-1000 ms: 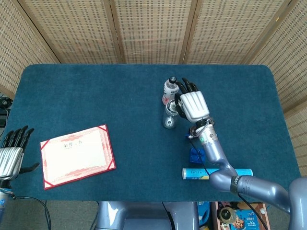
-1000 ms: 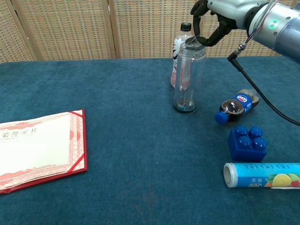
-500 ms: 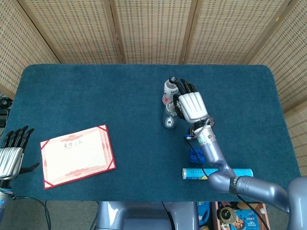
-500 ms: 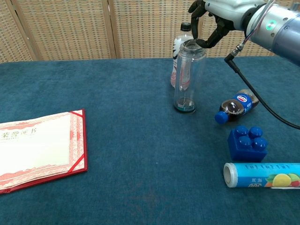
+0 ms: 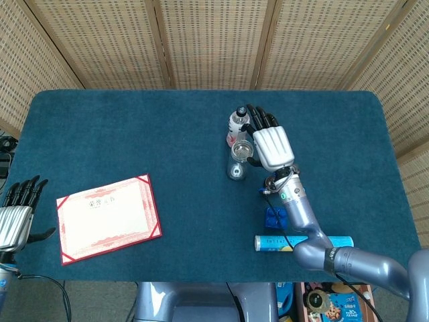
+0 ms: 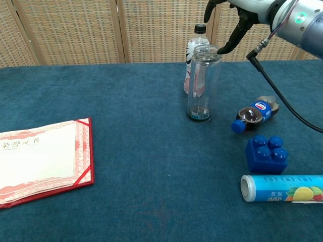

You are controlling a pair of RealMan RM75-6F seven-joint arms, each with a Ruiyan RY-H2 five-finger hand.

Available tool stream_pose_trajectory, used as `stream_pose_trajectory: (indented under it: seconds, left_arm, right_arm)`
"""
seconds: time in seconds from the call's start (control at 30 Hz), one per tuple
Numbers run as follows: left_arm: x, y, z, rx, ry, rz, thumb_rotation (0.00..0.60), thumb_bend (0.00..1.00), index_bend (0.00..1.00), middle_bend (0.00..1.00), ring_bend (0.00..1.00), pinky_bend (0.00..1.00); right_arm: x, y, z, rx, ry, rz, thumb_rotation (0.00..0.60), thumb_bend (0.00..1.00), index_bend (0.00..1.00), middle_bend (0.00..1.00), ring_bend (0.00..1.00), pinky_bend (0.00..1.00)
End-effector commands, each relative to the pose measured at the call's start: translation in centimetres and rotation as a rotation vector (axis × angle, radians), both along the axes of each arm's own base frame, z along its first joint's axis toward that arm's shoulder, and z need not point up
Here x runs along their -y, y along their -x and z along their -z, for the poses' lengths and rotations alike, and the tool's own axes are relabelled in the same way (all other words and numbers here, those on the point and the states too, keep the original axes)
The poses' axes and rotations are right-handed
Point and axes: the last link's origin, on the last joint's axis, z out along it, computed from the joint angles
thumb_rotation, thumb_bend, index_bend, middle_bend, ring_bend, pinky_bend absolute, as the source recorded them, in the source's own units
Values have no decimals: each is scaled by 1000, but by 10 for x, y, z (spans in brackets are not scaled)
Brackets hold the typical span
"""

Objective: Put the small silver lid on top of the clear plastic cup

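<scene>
The tall clear plastic cup (image 6: 204, 83) stands upright near the table's middle, long axis vertical, mouth up. The small silver lid (image 6: 204, 49) is not on its rim. The right hand (image 5: 271, 146) hovers just above with fingers spread, holding nothing. A white bottle (image 6: 195, 60) stands close behind. Open blue tabletop (image 6: 131, 126) stretches leftward. The left hand (image 5: 17, 218) rests open at the near left edge.

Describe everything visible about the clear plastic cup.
The clear plastic cup is a tall, see-through cylinder standing upright on the blue tablecloth, with a dark ring at its base. No lid sits across its mouth. A white bottle stands close behind it. The right robot hand hovers above its rim with fingers spread; contact cannot be told.
</scene>
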Motion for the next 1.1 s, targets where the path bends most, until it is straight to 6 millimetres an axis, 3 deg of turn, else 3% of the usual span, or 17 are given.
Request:
stream_pose_trajectory:
  seconds: [0.03,0.37,0.7,0.9,1.1]
  left_arm:
    - [0,0,0,0,0,1,600,127,0,0,0,0]
    - [1,0,0,4,-2,1,600,127,0,0,0,0]
    - [3,-2,1,2,2,9,600,127,0,0,0,0]
    - [5,-3,0,-5,-7,9,600,127,0,0,0,0]
    - [8,-4,0,-14,-16,9,600,127,0,0,0,0]
  right_arm:
    - [-1,0,-5,0,13,-6,600,271,346,0,0,200]
    - [-18,15,-36,2,76,3,600,256,279,0,0,149]
    - [-78,76,-76,33,131,68,600,191,179,0,0,110]
    - [-109,111,-81,10,101,124,600,108,105,0,0,53]
    - [-138,148,-77,-7,61,176,600,87,100,0,0,50]
